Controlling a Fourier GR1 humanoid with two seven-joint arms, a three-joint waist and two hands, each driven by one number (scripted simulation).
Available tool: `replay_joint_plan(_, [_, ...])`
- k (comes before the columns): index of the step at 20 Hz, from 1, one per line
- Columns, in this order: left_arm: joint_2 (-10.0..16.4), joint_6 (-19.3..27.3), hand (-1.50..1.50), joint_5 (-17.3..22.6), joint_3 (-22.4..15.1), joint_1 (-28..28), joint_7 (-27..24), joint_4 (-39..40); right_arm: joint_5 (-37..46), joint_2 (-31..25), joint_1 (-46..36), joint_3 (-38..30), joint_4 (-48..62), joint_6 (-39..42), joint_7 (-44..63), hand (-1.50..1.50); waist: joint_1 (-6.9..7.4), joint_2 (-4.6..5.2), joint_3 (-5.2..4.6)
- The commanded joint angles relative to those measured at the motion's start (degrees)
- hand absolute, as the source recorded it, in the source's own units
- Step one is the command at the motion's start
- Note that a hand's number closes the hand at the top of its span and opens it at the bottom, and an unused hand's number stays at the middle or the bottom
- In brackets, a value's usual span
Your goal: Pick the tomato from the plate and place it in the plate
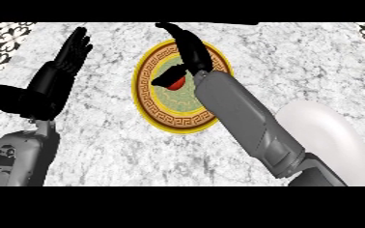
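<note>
Right hand (191,53) hovers over gold-rimmed plate (153,111), fingers stretched out, not clasping. Tomato (176,82) sits near plate centre, tucked under thumb, just left of palm. White plate (321,125) lies rightward, beside right forearm. Left hand (71,53) rests open, well apart.

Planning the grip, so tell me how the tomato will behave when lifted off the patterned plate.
The tomato looks round and smooth, so it could roll on the patterned plate if nudged. It looks small beside the right hand, so probably light. Half hidden, so softness is unclear.
</note>
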Motion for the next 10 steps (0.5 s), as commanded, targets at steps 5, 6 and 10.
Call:
replay_joint_plan(5, [1.19, -1.19, 0.0, 0.69, 2.46, -1.74, 0.05, 2.33, -12.97, -0.01, -2.15, -6.6, 0.78, -0.61, -6.79, -1.5, -2.23, -0.36, -0.02])
replay_joint_plan(6, [0.64, -0.32, 0.0, -0.03, 1.85, 1.61, -0.12, -0.71, -12.42, -0.01, -3.45, -9.72, 2.9, -0.22, -7.61, -1.5, -2.36, -0.5, -0.01])
replay_joint_plan(10, [-1.1, 1.23, 0.0, -1.41, 1.5, 2.04, -0.45, -0.6, -13.2, -2.41, -0.54, -13.49, 4.13, 2.75, -11.16, -1.5, -3.57, -0.72, 0.0])
